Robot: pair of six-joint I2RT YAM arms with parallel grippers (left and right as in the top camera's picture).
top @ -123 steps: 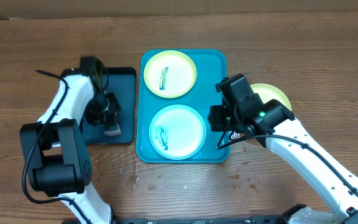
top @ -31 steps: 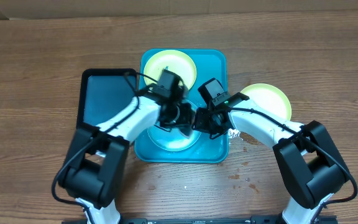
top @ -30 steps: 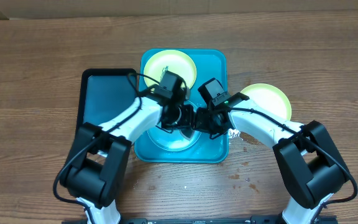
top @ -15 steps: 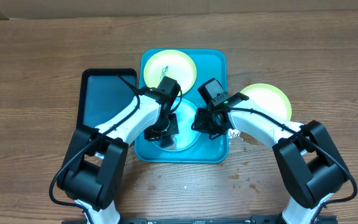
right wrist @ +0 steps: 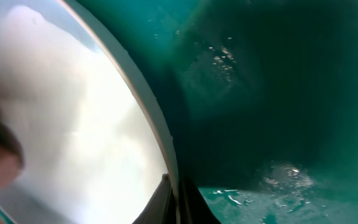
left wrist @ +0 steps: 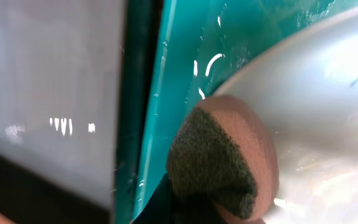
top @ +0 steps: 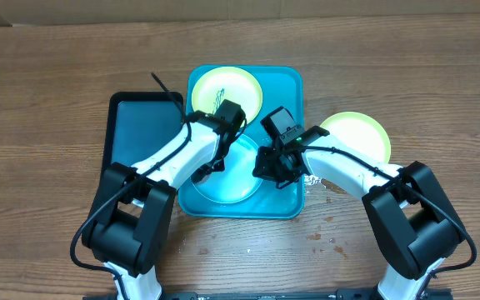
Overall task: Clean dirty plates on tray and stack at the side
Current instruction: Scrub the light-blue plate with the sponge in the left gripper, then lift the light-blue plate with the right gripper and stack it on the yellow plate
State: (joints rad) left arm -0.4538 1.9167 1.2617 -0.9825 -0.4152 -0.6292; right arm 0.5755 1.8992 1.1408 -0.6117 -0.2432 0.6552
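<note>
Item 1. Narrow black rectangular tray (top: pixel 136 137): bare, lying outboard of the left claw (top: pixel 204 171) on the wooden table (top: pixel 48 67). Judged to be the sponge's resting place.

Item 2. Left claw: clenched on an oval tan sponge with a dark green scouring face (left wrist: pixel 222 165). Its fingers are largely hidden behind the sponge. The sponge presses on the near rim of the light blue round plastic plate (top: pixel 232 179), directly below the claw, for scrubbing.

Item 3. That plate lies in the bright cyan rectangular plastic tray (top: pixel 298 79), between the two claws. No smear is visible on its exposed face. A smeared yellow-green round plastic plate (top: pixel 223 87) waits beyond both claws, in the same tray.

Item 4. Right claw (top: pixel 263 169): closed on the blue plate's opposite rim, apparently bracing it against the scrubbing force.

Item 5. Clean yellow-green plate on the table (top: pixel 357 137): outboard of the right claw, starting the stack.
</note>
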